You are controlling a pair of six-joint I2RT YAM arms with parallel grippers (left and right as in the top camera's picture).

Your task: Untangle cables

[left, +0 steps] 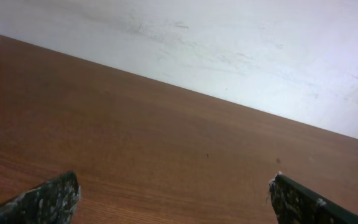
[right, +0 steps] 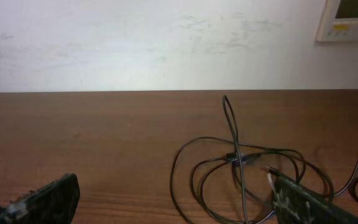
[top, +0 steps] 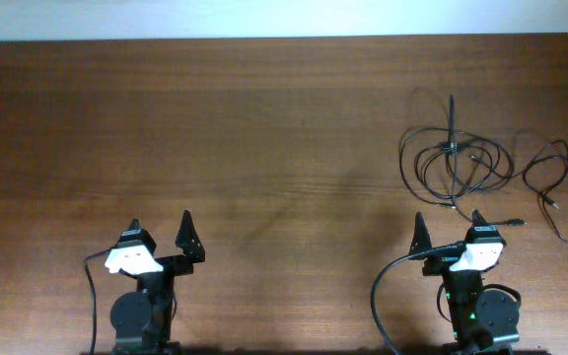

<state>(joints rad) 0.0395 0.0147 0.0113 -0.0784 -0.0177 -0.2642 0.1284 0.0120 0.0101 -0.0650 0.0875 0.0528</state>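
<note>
Thin black cables (top: pixel 457 163) lie in loose overlapping loops on the wooden table at the right, with another loose strand (top: pixel 560 192) further right. In the right wrist view the loops (right: pixel 241 168) lie just ahead of the right finger, one loop standing up. My right gripper (top: pixel 449 225) is open and empty, just in front of the loops, and its fingertips show in its wrist view (right: pixel 176 199). My left gripper (top: pixel 161 229) is open and empty at the front left, far from the cables; its wrist view (left: pixel 173 196) shows bare table and the white wall.
A white wall runs along the table's far edge (top: pixel 284 37). A wall-mounted white panel (right: pixel 350 18) shows at the top right of the right wrist view. Thick black arm cables (top: pixel 383 296) hang by each arm base.
</note>
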